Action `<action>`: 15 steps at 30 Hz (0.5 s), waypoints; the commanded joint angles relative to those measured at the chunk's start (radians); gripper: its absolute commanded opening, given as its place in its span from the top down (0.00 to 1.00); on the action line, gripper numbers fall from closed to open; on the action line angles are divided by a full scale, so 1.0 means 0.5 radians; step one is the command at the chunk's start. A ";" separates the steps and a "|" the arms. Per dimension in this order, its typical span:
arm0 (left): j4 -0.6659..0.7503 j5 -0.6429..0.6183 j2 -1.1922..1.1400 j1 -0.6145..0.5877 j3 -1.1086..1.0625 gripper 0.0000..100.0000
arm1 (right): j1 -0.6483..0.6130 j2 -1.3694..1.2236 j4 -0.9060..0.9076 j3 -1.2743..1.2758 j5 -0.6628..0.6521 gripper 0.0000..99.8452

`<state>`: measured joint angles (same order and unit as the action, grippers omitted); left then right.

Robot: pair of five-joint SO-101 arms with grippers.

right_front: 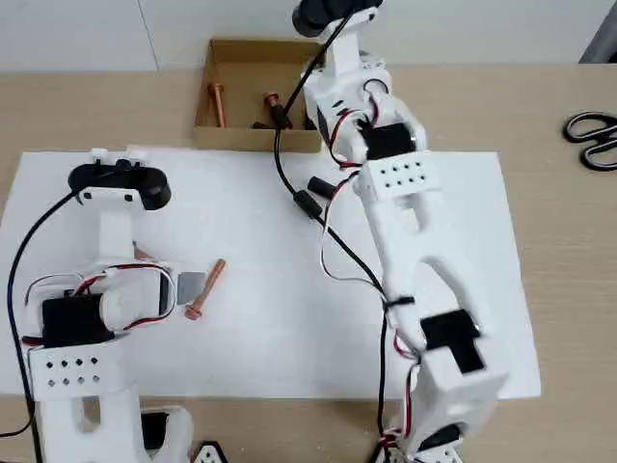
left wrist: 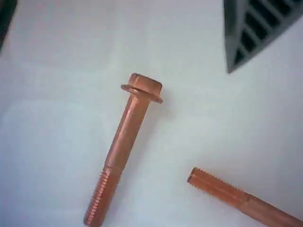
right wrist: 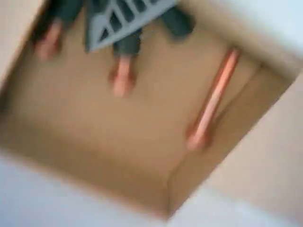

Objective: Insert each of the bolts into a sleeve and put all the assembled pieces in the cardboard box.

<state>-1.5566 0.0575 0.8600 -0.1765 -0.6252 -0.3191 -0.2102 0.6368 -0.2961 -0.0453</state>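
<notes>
Find left fingers (left wrist: 255, 33) spread and pinching nothing, low over the white sheet (right_front: 270, 338) on the tabletop (right_front: 540, 222), with a loose bolt (left wrist: 125, 151) lying flat just beside them and a second bolt (left wrist: 241, 198) a little farther off, cut by the frame edge. Find right fingers (right wrist: 123, 21) inside the cardboard box (right_front: 231, 138), directly over a sleeved bolt (right wrist: 122, 80), with a third bolt (right wrist: 213, 99) lying along the box wall apart from them; cannot tell whether spread or pinching. Note scissors (right_front: 593, 138) on the tabletop, well apart from both sets of fingers.
</notes>
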 commanded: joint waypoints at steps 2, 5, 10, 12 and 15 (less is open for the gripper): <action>-0.003 0.003 0.015 -0.009 0.026 0.71 | -0.054 0.321 0.385 -0.089 -0.009 0.82; -0.003 0.003 0.018 -0.009 0.026 0.71 | -0.103 0.446 0.698 -0.089 -0.012 0.82; -0.006 0.003 0.018 -0.009 0.026 0.71 | -0.269 0.578 1.269 -0.089 -0.018 0.82; -0.006 0.003 0.018 -0.009 0.026 0.71 | -0.296 0.575 1.386 -0.089 -0.021 0.82; -0.006 0.003 0.018 -0.009 0.026 0.71 | -0.281 0.520 1.401 -0.089 -0.021 0.82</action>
<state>-1.5566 0.0575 0.8600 -0.1765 -0.6252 -0.4603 0.0230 1.3180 -0.2961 -0.0453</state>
